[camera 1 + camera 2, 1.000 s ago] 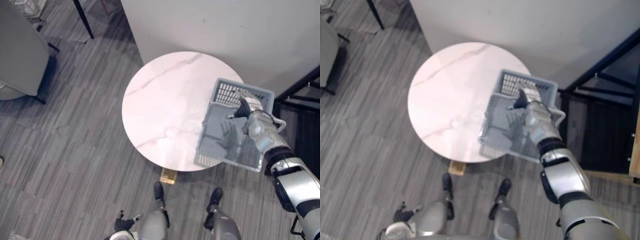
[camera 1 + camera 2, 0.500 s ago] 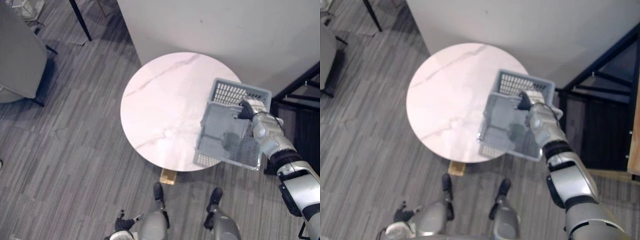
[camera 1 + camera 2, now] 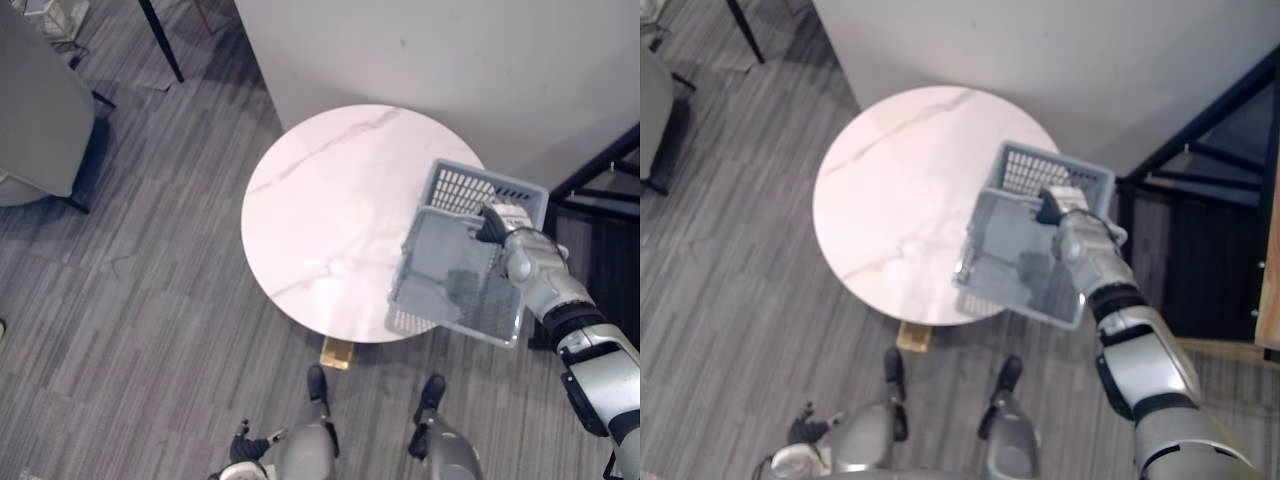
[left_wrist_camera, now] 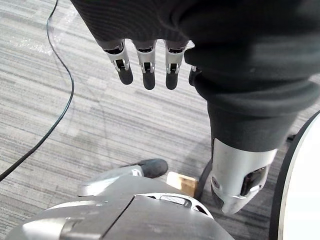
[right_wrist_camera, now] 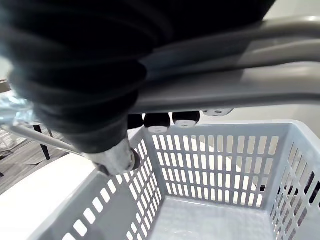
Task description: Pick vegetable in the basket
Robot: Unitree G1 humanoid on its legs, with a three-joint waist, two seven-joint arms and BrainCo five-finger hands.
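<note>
Robot hand, left (image 4: 145, 62): I see it high over the floor (image 4: 55, 130), fingers straight, holding nothing.
Robot hand, right (image 3: 512, 238): curled round the handle (image 5: 235, 87).
Basket (image 3: 462, 188): at the tabletop (image 3: 330, 210) right edge, long axis running away from me, tilted.

A round surface (image 3: 320, 220) with a pale, faintly veined marble top stands on a grey striped plank floor (image 3: 130, 330). Just behind it rises a plain white wall (image 3: 450, 60). A small tan block (image 3: 338, 352) lies on the floor under the surface's near edge. A grey chair (image 3: 35, 110) sits well apart at the far left, with a thin black leg (image 3: 165, 38) slanting near it. A dark metal frame (image 3: 600, 180) stands at the right.
</note>
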